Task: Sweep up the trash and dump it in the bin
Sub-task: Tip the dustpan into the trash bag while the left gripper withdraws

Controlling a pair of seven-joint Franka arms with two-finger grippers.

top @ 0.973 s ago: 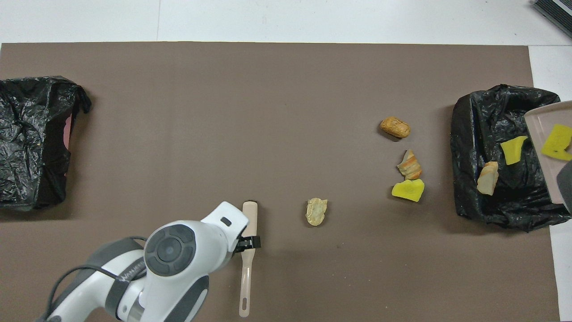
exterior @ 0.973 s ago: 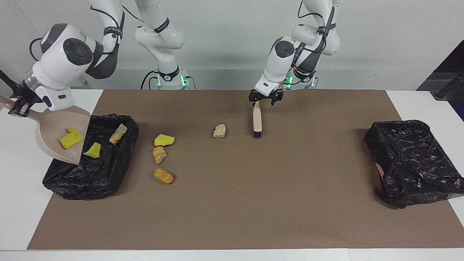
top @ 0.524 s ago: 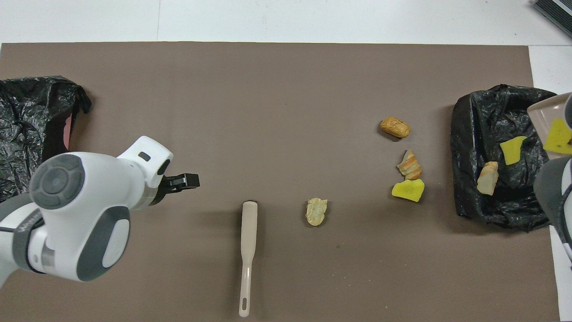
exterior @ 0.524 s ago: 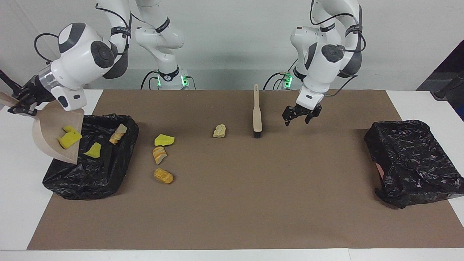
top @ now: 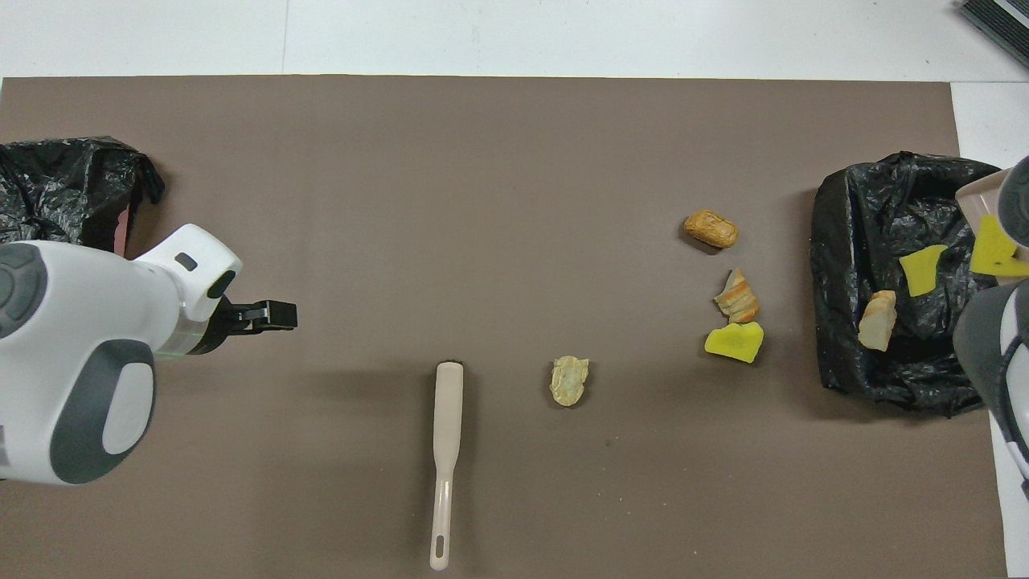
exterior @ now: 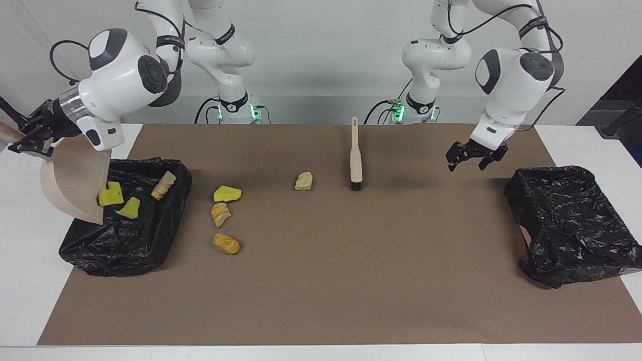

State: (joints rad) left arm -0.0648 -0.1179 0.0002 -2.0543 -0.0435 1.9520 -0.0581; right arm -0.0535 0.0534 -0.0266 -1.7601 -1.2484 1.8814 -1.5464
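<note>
Dustpan [exterior: 75, 183] at the right arm's end, tipped steeply over the black-lined bin [exterior: 145, 250], right gripper [exterior: 31, 140] clamped shut on its handle. Sponge chunk [exterior: 110, 194] sits at the pan's lip, about to drop; another yellow chunk [exterior: 130, 208] and a bread piece [exterior: 163, 185] lie in the bin.

Trash on the mat beside that bin: yellow sponge [exterior: 227, 193], sliced bread piece [exterior: 220, 214], orange roll [exterior: 226, 243]. Pale scrap [exterior: 304, 181] near mid-mat, just beside the brush [exterior: 355, 160], which lies flat with nothing holding it.

Left gripper [exterior: 474, 158], fingers apart and empty, hangs over the mat next to the second black bag [exterior: 572, 225].

Risks: pan lip hangs at the bin's outer edge, so a chunk could bounce off the loose liner onto the table. Pan could snag the liner and drag the bin. Four scraps not yet swept.
</note>
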